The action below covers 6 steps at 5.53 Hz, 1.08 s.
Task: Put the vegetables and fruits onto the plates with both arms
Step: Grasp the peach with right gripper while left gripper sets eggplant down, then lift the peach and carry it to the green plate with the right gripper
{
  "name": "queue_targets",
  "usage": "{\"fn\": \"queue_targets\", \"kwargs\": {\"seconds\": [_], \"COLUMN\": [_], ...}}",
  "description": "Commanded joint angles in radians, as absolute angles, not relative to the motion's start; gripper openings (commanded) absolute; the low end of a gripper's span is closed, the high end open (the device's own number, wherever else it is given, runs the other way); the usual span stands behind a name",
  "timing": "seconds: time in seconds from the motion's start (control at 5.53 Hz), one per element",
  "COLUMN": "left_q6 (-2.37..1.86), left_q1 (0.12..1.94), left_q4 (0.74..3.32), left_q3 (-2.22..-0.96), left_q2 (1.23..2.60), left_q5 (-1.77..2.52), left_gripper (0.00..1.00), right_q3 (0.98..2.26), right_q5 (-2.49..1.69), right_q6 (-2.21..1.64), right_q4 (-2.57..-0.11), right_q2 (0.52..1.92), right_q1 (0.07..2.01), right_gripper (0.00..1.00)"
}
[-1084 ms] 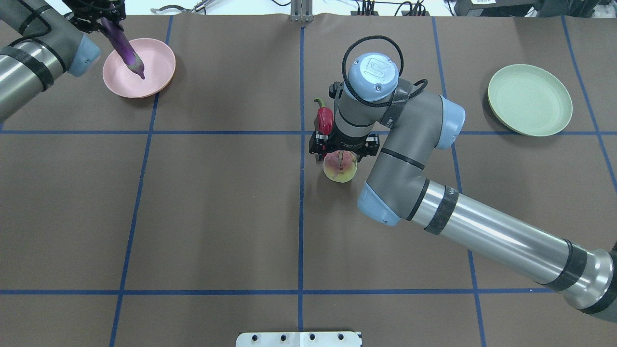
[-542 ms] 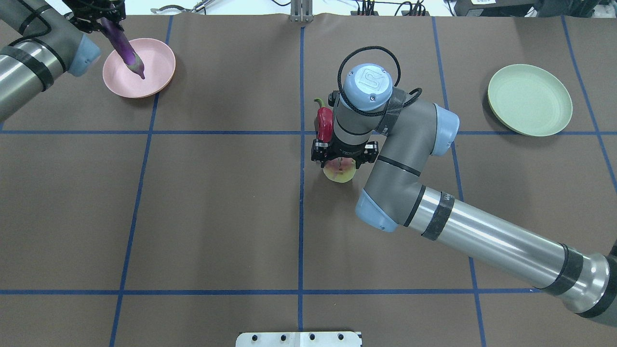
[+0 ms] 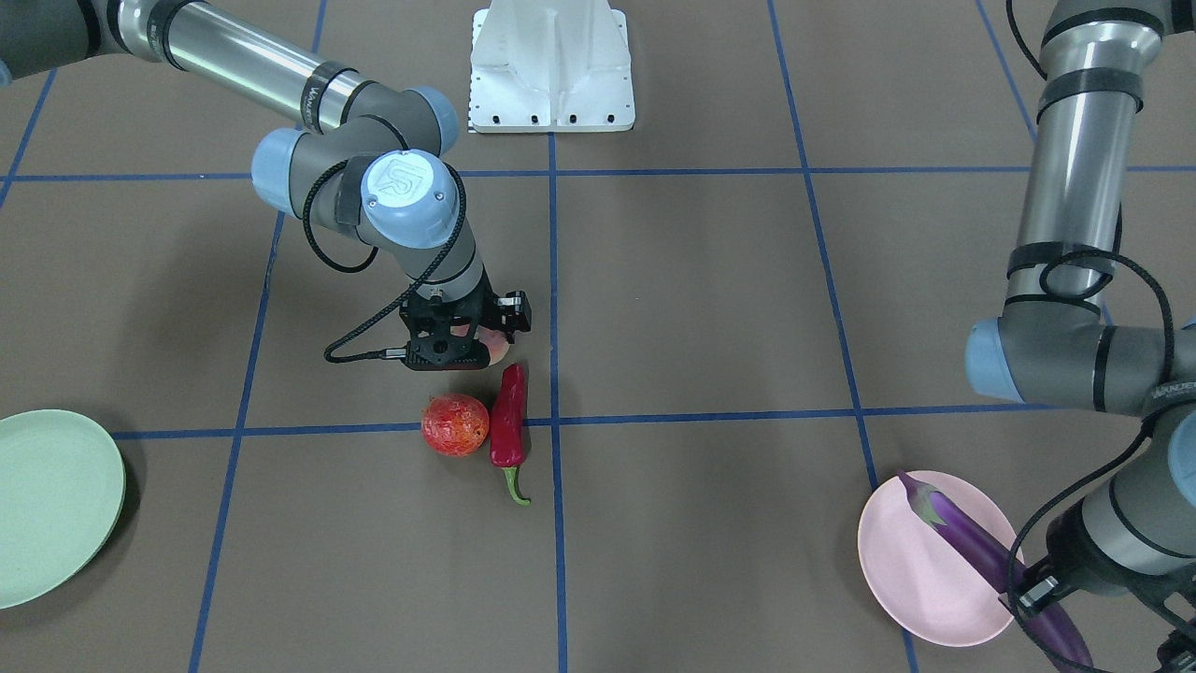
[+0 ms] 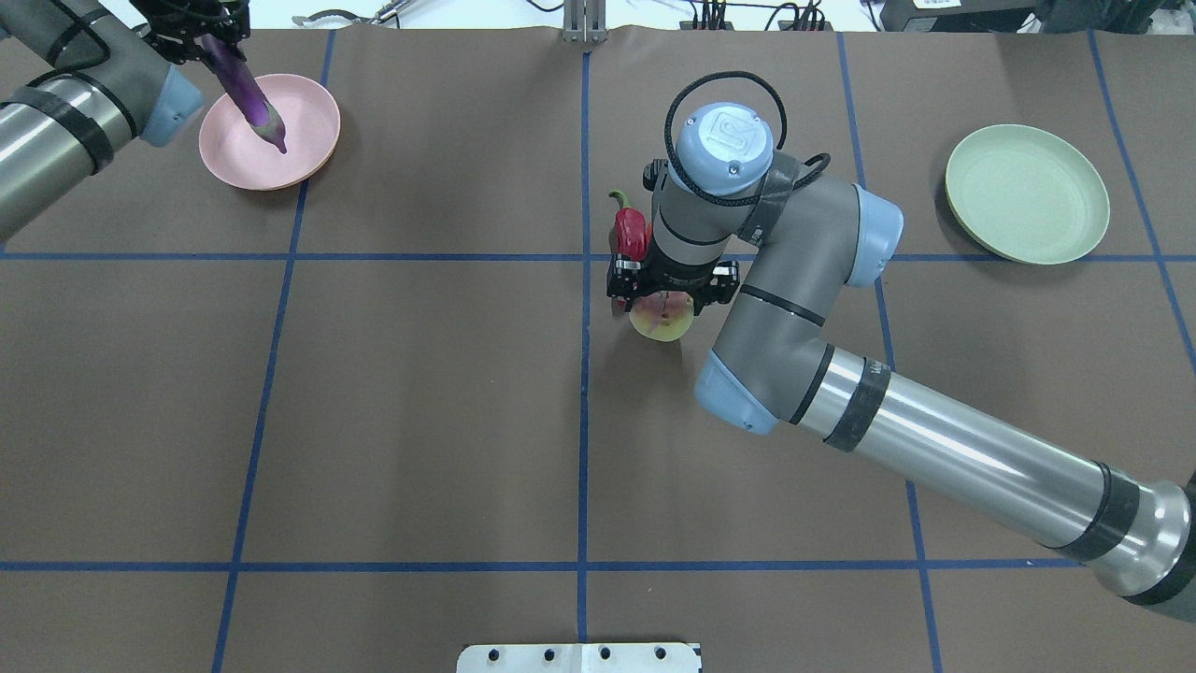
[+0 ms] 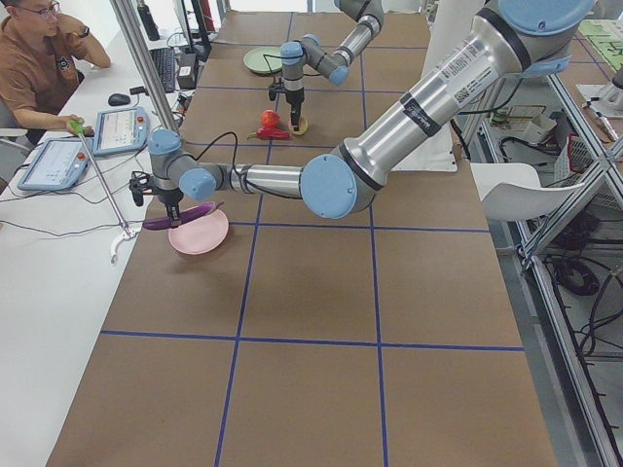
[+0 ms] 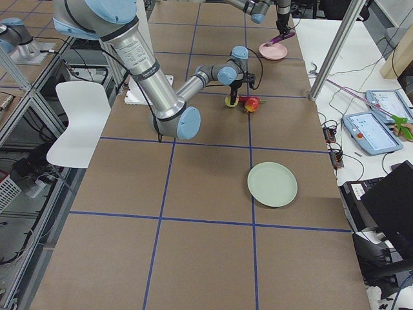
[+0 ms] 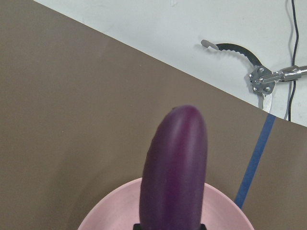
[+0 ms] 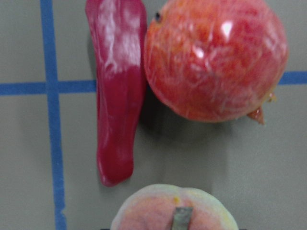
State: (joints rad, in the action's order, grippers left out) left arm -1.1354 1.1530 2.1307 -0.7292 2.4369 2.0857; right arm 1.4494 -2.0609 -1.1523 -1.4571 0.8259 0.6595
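My left gripper is shut on the blunt end of the purple eggplant and holds it tilted, with the green cap end low over the pink plate; both also show in the front view, eggplant and plate. My right gripper points down at the table's middle, jaws on either side of the yellowish-pink peach, shut on it. The red chili pepper and the pomegranate lie side by side just beyond it. The mint green plate sits empty at the far right.
The white mounting base stands at the robot's edge of the table. Blue tape lines cross the brown table cover. An operator sits with tablets beyond the table's far side near the pink plate.
My right arm dipped down over the peach and came back up a little, the gripper now covering more of the peach. The eggplant shifted slightly over the pink plate.
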Motion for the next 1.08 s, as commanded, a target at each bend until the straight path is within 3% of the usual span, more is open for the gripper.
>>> {"fn": "queue_targets", "kwargs": {"seconds": [0.0,0.18,0.54,0.9], "left_q6": [-1.135,-1.135,-0.968,-0.971], "left_q1": [1.126,1.124,1.121,1.123], "left_q4": [2.131,2.131,2.132,2.129], "left_q3": [-0.724,-0.715,-0.718,-0.727], "left_q2": [2.438,2.434,2.416,2.418], "left_q5": [2.024,2.022,2.000,2.000], "left_gripper": [0.00,0.00,0.99,1.00], "right_q3": [1.518,1.520,1.520,1.520], "right_q5": [-2.098,-2.108,-2.146,-2.149], "right_q6": [-1.152,-1.152,-1.151,-1.135], "right_q4": [-1.500,-1.500,-1.500,-1.502], "right_q2": [0.822,0.813,0.810,0.810], "right_q1": [0.710,0.728,0.784,0.840], "right_gripper": [0.00,0.00,0.00,0.00]}}
